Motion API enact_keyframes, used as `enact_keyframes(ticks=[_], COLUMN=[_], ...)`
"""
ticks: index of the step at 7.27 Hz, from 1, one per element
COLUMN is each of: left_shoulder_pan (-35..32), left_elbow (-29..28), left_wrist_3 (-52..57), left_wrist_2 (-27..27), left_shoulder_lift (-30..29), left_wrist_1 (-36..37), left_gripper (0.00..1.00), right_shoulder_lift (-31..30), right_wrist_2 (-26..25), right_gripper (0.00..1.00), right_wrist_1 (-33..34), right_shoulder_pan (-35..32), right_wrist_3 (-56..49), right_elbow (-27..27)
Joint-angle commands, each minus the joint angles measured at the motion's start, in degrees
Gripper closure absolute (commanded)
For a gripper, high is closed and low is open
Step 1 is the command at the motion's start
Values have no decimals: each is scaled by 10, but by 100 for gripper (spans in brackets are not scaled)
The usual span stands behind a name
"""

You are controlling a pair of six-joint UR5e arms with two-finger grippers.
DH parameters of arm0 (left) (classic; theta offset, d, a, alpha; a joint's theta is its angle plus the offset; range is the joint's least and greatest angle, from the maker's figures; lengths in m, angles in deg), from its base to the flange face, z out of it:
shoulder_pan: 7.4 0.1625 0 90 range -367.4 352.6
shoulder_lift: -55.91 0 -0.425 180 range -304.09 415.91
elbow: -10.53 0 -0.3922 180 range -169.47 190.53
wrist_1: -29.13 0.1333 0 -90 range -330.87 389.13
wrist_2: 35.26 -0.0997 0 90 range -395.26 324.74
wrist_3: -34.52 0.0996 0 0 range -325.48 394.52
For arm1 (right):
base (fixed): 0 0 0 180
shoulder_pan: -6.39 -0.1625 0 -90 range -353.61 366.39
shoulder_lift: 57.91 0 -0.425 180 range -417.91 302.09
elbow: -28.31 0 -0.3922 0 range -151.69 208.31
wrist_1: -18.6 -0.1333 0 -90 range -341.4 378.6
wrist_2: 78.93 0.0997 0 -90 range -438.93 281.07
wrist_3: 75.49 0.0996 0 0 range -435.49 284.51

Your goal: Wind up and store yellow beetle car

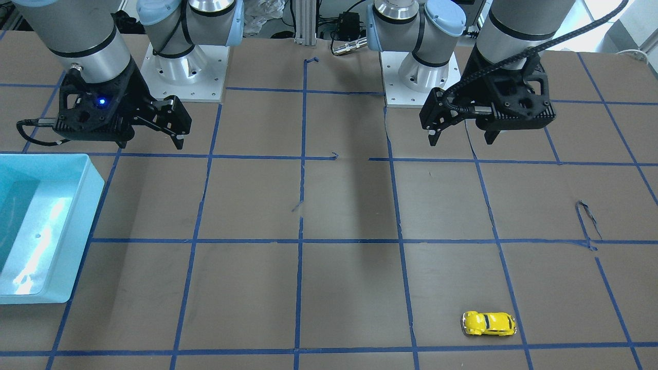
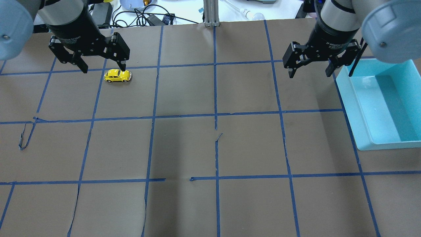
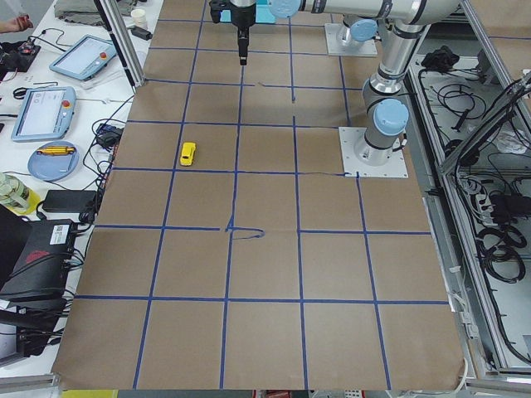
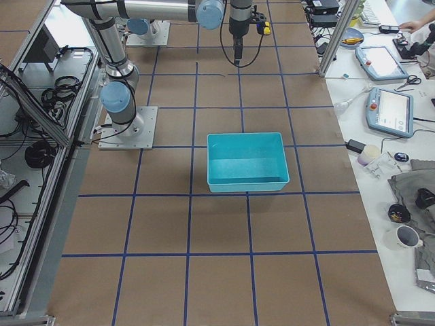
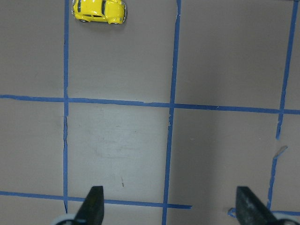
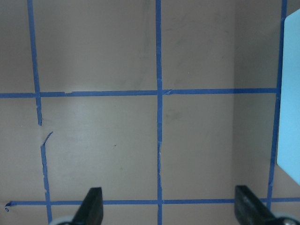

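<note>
Closest to the lens in the left wrist view, the two dark, blunt fingers point(image 5: 93, 206) of the left gripper point(image 5: 168, 213) stand spread wide with nothing between them, above the table point(image 5: 117, 150), which is covered in matte brown paper gridded with blue tape point(image 5: 174, 56). Ahead of them, well apart, the yellow beetle car point(image 5: 99, 11) sits on its wheels on the robot's left half, toward the operators' side, just beside a tape line. Its long axis runs along the table's length, parallel to the robot's front; which end is the nose I cannot tell. The body is glossy, rounded and domed, with dark windows. The right gripper point(image 2: 309, 75) hangs equally wide and bare next to a smooth, rectangular turquoise plastic tray point(image 2: 350, 110).
</note>
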Motion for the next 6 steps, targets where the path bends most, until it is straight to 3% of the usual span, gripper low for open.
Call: enact_keyframes(ticks=[1, 6], left_shoulder_pan=[5, -4], left_elbow=[0, 23], left_wrist_3=[3, 10], left_wrist_2=[39, 41], left_shoulder_lift=[1, 11], left_wrist_1=[0, 12], left_gripper=[0, 0], right_shoulder_lift=[0, 0], right_wrist_2=[3, 3], right_gripper=[0, 0], right_wrist_1=[-3, -6], right_shoulder_pan=[0, 0], right_wrist_3=[3, 3], right_elbow=[1, -1])
